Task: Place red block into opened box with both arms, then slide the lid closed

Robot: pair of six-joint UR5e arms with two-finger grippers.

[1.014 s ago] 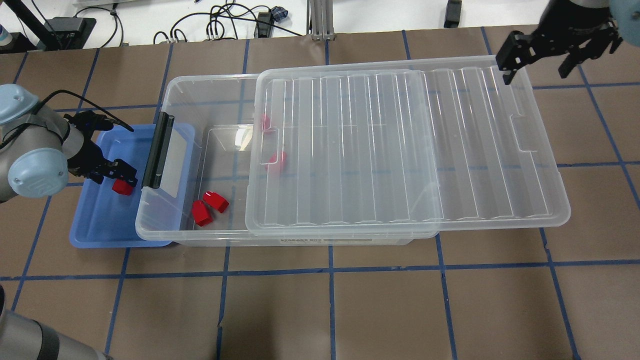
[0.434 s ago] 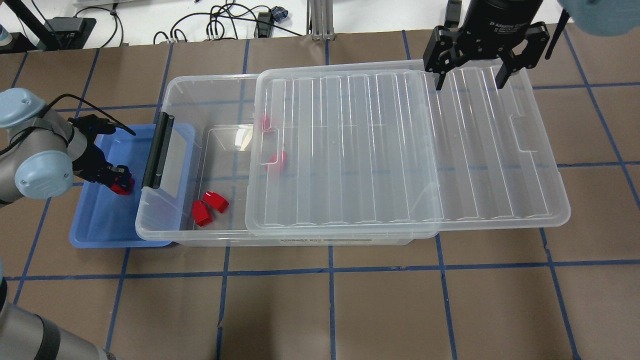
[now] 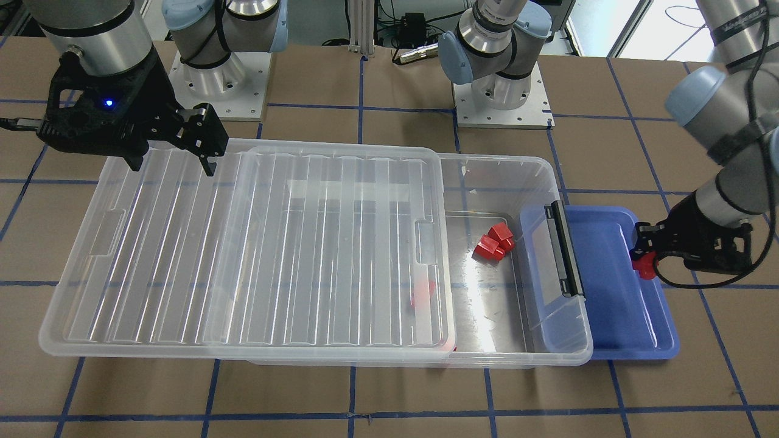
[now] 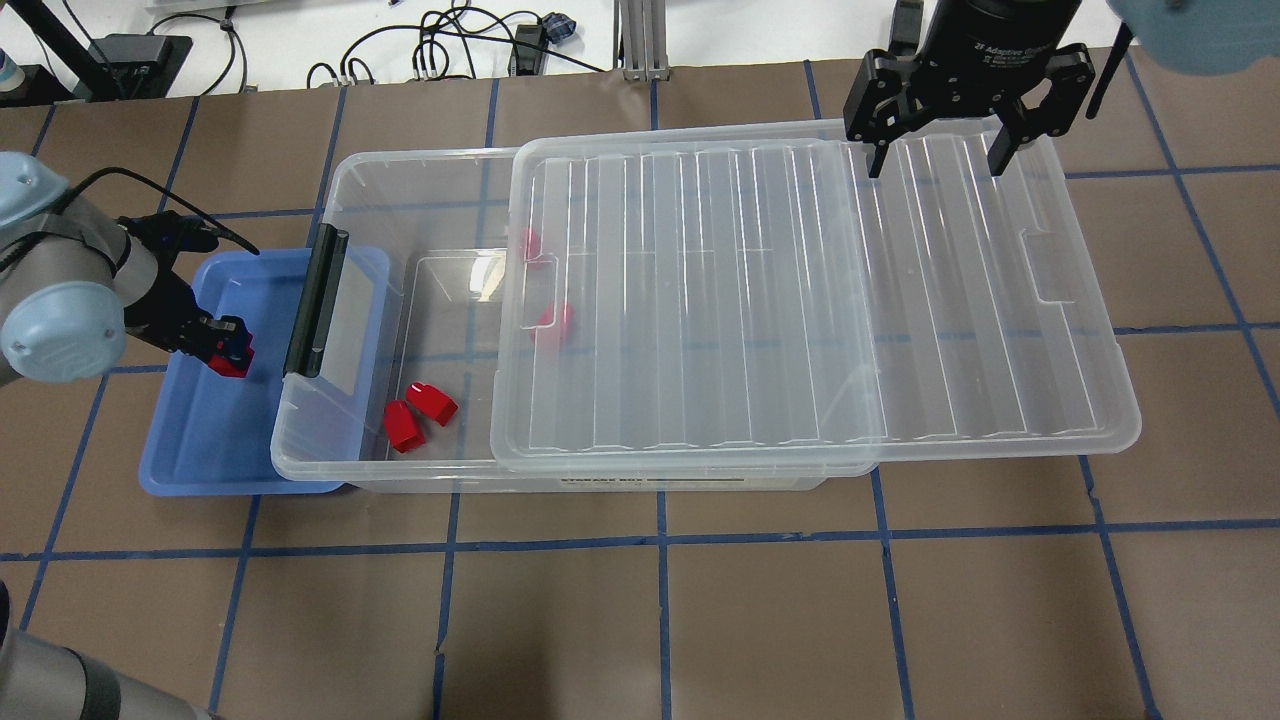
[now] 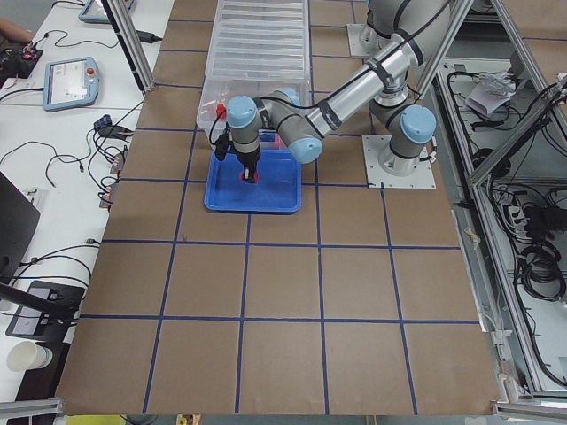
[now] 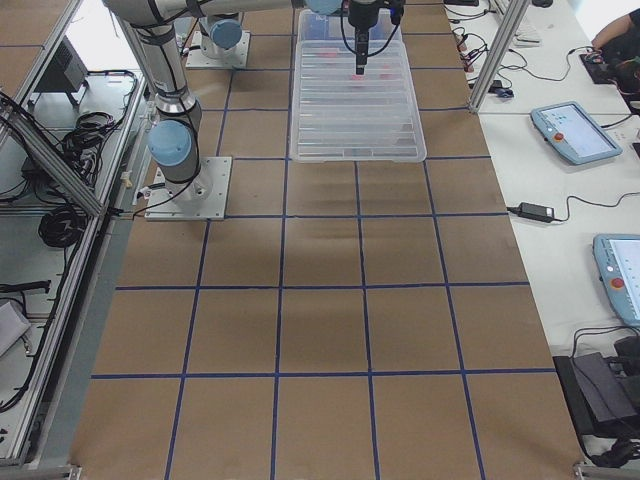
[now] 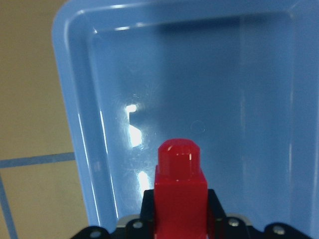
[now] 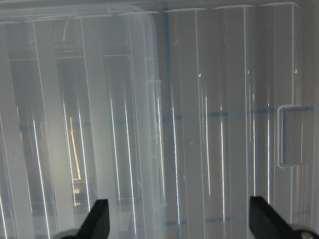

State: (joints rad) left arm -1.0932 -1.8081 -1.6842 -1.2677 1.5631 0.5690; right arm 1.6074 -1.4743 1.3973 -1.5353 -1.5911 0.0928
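Red block (image 7: 179, 191) tight in left tool (image 4: 229, 357) over blue tray (image 4: 200, 450)

This is a robotics lab. The two arms (image 3: 493, 36) are bolted to metal base plates (image 3: 535, 118) on a wide surface (image 4: 660, 620) of brown panels gridded with blue tape. Aluminium frame posts (image 5: 133, 44) fence the cell. On a white side bench (image 5: 35, 204), well out from the left pincer (image 5: 249, 174), lie a teach pendant (image 5: 71, 82), loose cables (image 5: 106, 131) and a paper cup (image 5: 24, 356). Another pendant (image 6: 570, 132) lies well beyond the right pincer (image 4: 935, 165).
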